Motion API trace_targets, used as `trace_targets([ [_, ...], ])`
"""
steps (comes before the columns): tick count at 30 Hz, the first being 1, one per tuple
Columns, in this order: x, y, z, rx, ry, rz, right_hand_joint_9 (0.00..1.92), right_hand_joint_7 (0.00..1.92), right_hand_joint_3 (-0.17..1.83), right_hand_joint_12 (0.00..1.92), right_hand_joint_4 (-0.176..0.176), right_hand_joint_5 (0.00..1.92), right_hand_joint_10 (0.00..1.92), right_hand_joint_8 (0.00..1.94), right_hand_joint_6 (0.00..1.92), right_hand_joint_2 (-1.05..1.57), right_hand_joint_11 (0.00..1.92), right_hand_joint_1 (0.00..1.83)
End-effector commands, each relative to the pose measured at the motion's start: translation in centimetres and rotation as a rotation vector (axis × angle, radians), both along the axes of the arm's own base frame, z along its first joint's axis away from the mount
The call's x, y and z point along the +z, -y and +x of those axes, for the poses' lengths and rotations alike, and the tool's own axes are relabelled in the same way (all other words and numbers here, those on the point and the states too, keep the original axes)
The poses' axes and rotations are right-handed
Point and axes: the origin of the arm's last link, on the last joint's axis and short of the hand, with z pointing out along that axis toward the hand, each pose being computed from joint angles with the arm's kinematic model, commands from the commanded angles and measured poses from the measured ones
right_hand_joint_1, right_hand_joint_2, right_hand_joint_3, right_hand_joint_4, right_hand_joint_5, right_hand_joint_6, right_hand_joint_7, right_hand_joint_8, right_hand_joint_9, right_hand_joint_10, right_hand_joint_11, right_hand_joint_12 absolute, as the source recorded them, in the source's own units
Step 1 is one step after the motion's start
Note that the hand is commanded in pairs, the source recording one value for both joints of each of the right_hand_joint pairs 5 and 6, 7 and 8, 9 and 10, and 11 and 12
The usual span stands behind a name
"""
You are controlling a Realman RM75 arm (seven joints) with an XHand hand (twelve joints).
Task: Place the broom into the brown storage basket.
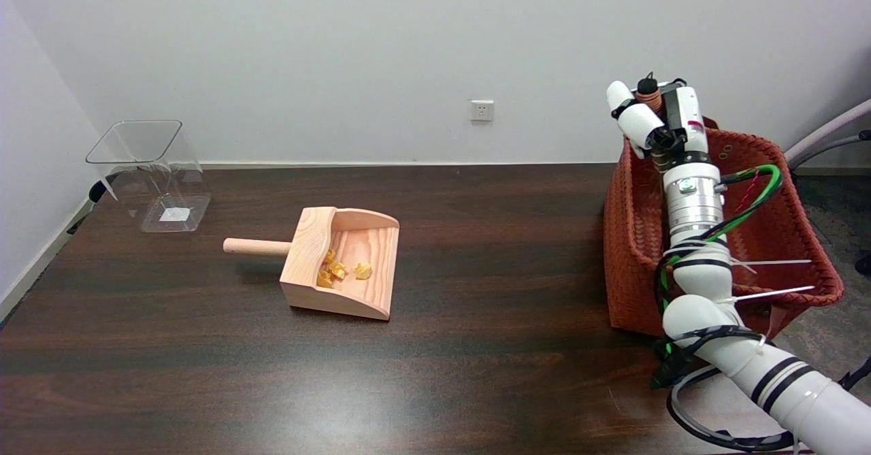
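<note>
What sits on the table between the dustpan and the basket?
Nothing: in the head view only bare dark table runs from the dustpan to the basket.

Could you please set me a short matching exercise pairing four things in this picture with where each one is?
Things:
1. dustpan
2. clear bin
3. basket
4. broom

Places:
A. at the table's right edge
B. in the right hand, above the basket
C. on the far left of the table
D. near the middle of the table, with yellow scraps inside

Pairs: 1-D, 2-C, 3-A, 4-B
</note>
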Motion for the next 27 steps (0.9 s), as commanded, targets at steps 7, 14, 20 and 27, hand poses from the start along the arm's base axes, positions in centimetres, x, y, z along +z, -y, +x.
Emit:
trace_targets([
  [7, -1.04, 1.48, -1.67, -0.033, 0.028, 0.04, 1.92, 1.92, 0.46, 1.92, 0.0, 1.92, 1.92, 1.92, 1.92, 1.57, 1.92, 0.8],
  [14, -1.03, 1.74, -1.91, -0.032, 0.043, 0.048, 1.92, 1.92, 0.46, 1.92, 0.0, 1.92, 1.92, 1.92, 1.92, 1.57, 1.92, 0.79],
  [20, -0.91, 1.72, -2.1, -0.028, 0.059, 0.053, 1.61, 1.92, 0.43, 1.61, 0.0, 1.61, 1.61, 1.92, 1.61, 1.57, 1.61, 0.79],
  [27, -0.87, 1.69, -2.23, -0.033, 0.058, 0.052, 1.36, 1.87, 0.48, 1.36, 0.0, 1.36, 1.36, 1.87, 1.36, 1.57, 1.36, 0.76],
])
